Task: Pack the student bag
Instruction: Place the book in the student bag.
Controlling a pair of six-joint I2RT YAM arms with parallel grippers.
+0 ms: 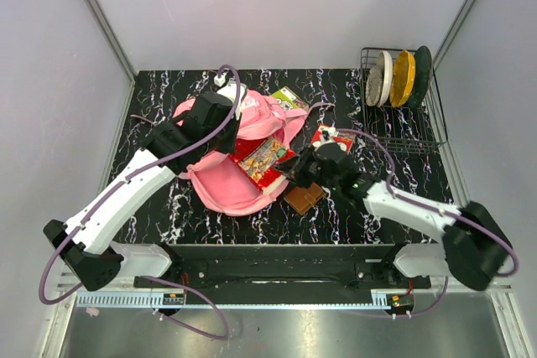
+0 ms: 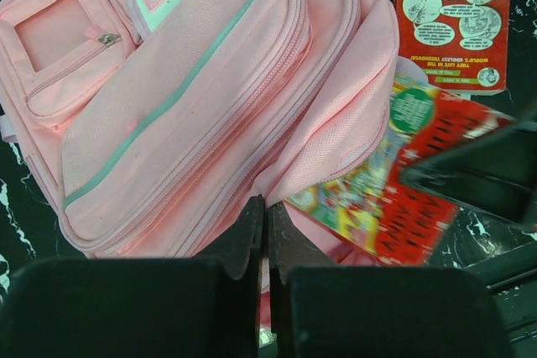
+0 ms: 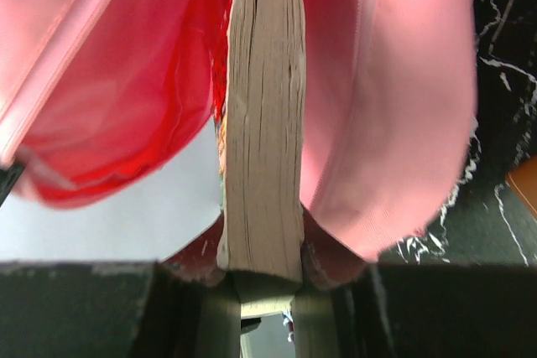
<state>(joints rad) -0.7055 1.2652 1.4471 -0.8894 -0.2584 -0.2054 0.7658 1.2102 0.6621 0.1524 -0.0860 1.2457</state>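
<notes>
**Book going into the open bag**

The student bag is lying on the table, its mouth gaping toward the right arm. A red book is going into that mouth. Only the right wrist view is showing its page edge pinched by the right gripper. The left wrist view is showing the left gripper clamping pink fabric.

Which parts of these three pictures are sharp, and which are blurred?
Top external: even light, sharp except for the blurred right arm, the soft pink fabric backpack clear. Left wrist: fabric weave sharp, left jaws below dark and soft. Right wrist: beige page edge of the thick red-covered book fairly sharp, pink cloth around it blurred.
</notes>
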